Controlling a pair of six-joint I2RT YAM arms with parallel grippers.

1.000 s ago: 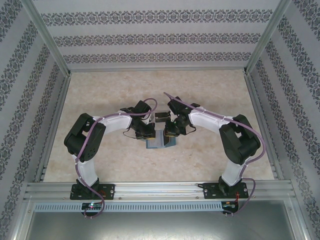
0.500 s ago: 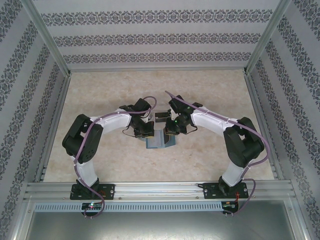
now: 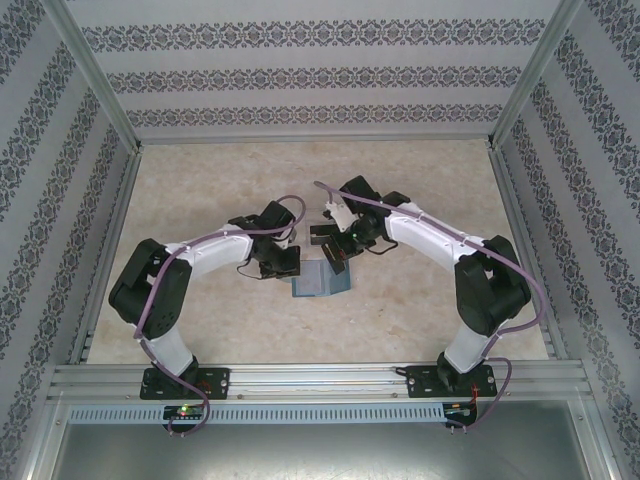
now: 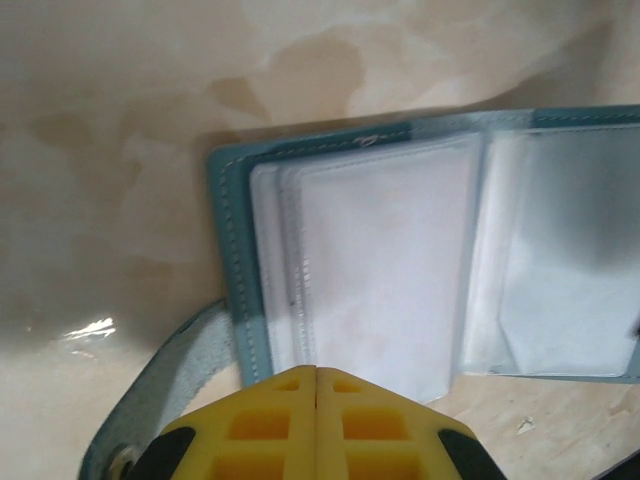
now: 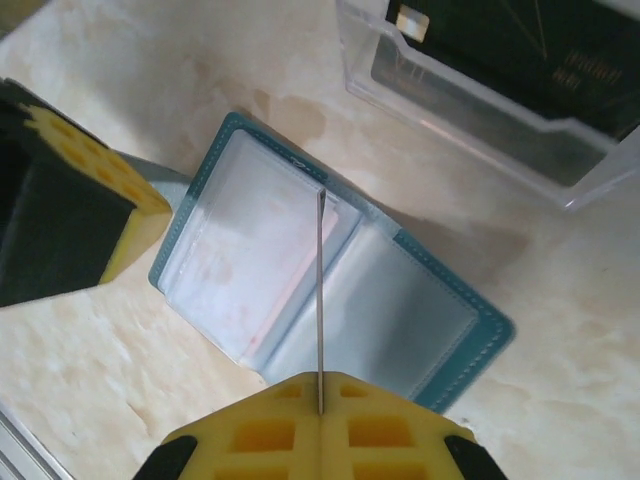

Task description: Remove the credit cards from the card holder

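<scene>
One credit card (image 5: 320,300) stood edge-on, a thin line running straight out from between the right jaws, which were closed flat on its near end. Its far end hung over the middle fold of the card holder (image 5: 250,270). It looked to be out of its sleeve, though from this edge-on angle I could not be sure the tip was free. The card holder lay open on the desk (image 5: 150,60) just ahead of and below the right jaws, its clear sleeves facing up. Whether more cards sat in those pale sleeves I could not tell.

The left jaws were closed tip to tip with no gap, at the holder's near edge (image 4: 370,260), with its closing tab (image 4: 170,370) just to their left. They seemed to have lifted off the holder and to be moving away, not gripping anything. A clear plastic box (image 5: 480,110) stood beyond the holder, up and to the right of the right jaws.

The step in hand was, by my reading, the drawing-out of a card. The next move called for carrying it well aside of the holder, lowering it into the clear plastic box, and only then parting the right jaws, while the left jaws moved away from the holder.
</scene>
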